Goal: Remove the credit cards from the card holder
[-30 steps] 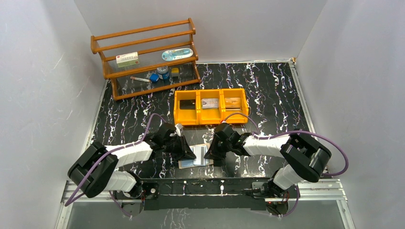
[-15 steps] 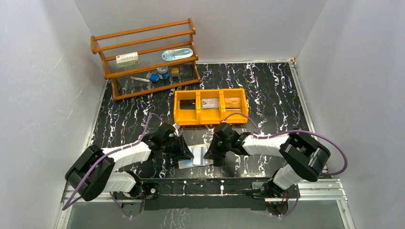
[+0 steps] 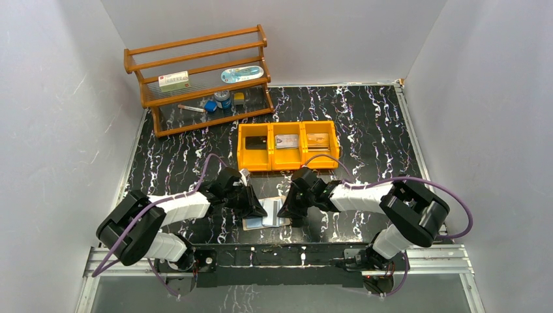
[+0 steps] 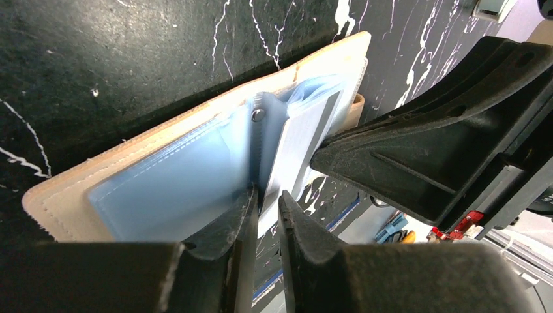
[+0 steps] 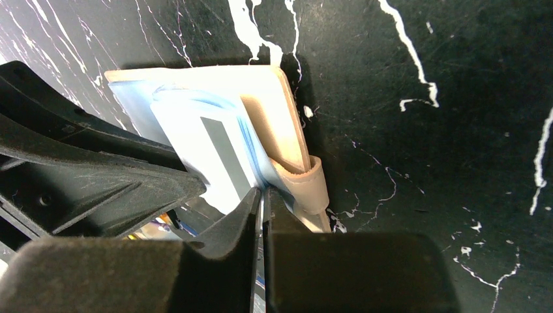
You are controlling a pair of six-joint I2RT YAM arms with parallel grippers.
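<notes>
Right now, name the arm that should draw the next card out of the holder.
Left, probably. The left gripper straddles the striped card standing up out of the card holder. The right gripper is pinched shut on the holder's pocket edge, apparently steadying it.

Card holder [image 3: 259, 224] [image 4: 163, 189]: two-leaf wallet with a tan cover and pale blue shiny pockets. It lies open on the table [image 3: 365, 124], near the front edge.
Striped card [image 4: 303, 140] [image 5: 222, 156]: white with a grey stripe, partly out of its pocket, tilted up.
Other cards: dark card [image 3: 255, 141], silvery card [image 3: 287, 141], tan card [image 3: 317, 139]. Each lies flat, one per compartment of the yellow bin [image 3: 288, 167].
</notes>
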